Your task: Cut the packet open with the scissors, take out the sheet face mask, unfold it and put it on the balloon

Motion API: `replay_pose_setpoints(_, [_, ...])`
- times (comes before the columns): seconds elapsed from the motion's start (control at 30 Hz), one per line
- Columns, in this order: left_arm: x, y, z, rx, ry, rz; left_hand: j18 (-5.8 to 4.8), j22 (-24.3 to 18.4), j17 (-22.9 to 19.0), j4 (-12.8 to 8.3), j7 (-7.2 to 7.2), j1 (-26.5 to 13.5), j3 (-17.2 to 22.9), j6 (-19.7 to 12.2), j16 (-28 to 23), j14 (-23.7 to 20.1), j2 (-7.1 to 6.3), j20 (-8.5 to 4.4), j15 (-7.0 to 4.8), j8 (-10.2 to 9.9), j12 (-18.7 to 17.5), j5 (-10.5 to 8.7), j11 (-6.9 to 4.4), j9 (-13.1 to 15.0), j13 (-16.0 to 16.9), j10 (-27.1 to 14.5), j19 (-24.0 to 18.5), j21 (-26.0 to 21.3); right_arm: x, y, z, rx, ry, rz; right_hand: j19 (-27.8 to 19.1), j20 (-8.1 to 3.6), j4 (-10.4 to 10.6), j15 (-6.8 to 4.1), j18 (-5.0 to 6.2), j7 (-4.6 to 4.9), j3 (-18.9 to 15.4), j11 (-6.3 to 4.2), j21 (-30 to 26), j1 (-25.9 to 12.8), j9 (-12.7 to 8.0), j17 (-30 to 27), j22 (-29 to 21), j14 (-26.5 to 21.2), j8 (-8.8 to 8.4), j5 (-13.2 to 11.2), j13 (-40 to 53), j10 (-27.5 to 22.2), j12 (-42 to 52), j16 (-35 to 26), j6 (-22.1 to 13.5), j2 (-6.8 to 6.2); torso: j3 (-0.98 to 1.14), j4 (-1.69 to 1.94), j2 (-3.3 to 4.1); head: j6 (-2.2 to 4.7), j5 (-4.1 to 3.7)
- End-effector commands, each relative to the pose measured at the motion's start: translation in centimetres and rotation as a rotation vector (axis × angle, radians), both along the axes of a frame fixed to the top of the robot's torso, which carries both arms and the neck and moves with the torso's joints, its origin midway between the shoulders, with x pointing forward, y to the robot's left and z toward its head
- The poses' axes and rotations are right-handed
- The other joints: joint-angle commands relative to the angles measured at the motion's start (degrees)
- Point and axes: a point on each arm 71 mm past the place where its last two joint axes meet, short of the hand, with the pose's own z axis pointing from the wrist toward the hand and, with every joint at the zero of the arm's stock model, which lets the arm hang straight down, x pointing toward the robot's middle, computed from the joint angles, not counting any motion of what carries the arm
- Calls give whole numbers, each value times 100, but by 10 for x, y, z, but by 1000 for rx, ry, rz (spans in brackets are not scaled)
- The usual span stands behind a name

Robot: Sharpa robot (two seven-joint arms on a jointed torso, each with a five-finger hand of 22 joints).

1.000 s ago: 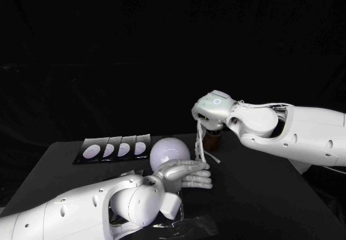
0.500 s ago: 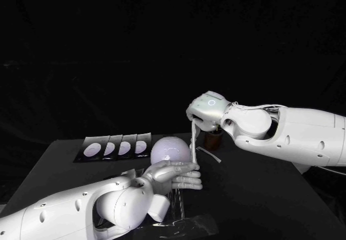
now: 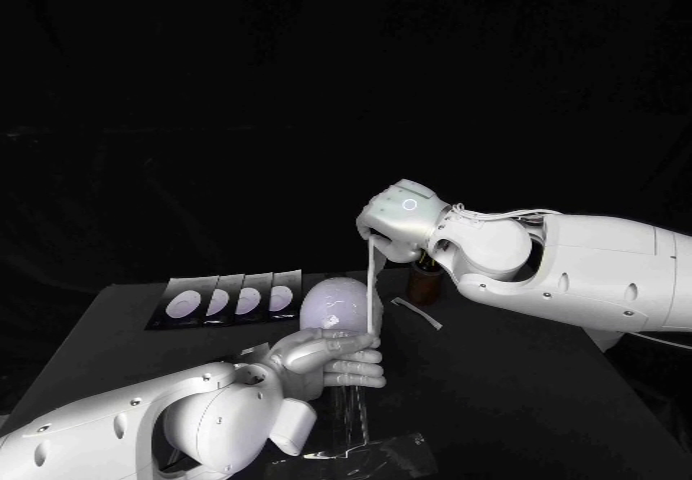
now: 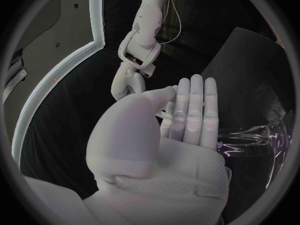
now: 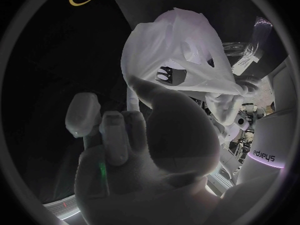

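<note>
While right hand (image 3: 392,215) fingers pinch its top, sheet face mask (image 3: 375,285) is stretched between both hands beside balloon (image 3: 335,300), near tabletop (image 3: 534,400) far edge; likely thin, slippery, tearable: take its edges. Left hand (image 3: 335,355) fingers: hold mask's other end.

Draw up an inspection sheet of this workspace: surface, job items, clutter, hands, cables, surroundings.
Surface: black table, dark and plain.
Job's things: sheet mask is out of its packet and stretched between both hands beside the balloon, not yet on it.
Clutter: row of packets on the table's far left; white strip lying right of the balloon; brown object behind it; clear plastic at the near edge.
Hands: right hand raised, gripping the mask's top; left hand also raised, gripping the mask's other end.
Cables: thin white wires along the right wrist.
Surroundings: black backdrop, a light strip and room equipment.
</note>
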Motion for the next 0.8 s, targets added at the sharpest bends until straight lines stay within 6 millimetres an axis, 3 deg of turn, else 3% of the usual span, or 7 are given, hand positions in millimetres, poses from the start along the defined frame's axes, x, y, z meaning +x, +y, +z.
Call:
replay_pose_setpoints(0.03, [-3,0,4,-31,-16,-71,71,8,3,-12,3,41,20,26,27,-4,29,-18,-19,18,-20,31,9,676,3,22,-30,29,0,4,7,0,-42,6,-5,-4,20,-55,-65,-5,14,-31,17,-3,5,1505,9,599,20,16,1359,520,16,40,19,-42,-6,4,7,8,-9])
replay_pose_setpoints(0.33, [2,17,7,-22,-34,-69,71,11,3,-16,4,41,22,27,26,-6,26,-18,-19,17,-21,31,10,677,3,21,-33,32,3,21,11,-20,-41,43,-15,-5,21,-56,-60,-4,18,-31,-3,1,4,1505,-2,599,20,16,1354,518,11,40,18,-45,-6,3,6,8,-11])
replay_pose_setpoints(0.8, [15,42,0,26,-39,1,71,15,3,-18,4,39,25,29,26,-5,27,-17,-18,17,-21,30,10,678,3,23,-36,37,17,50,-4,-59,-3,93,-74,-7,16,-55,-37,5,30,-25,-118,21,1,1505,-67,599,16,16,1301,490,-53,40,-8,-84,-9,3,26,-47,-7])
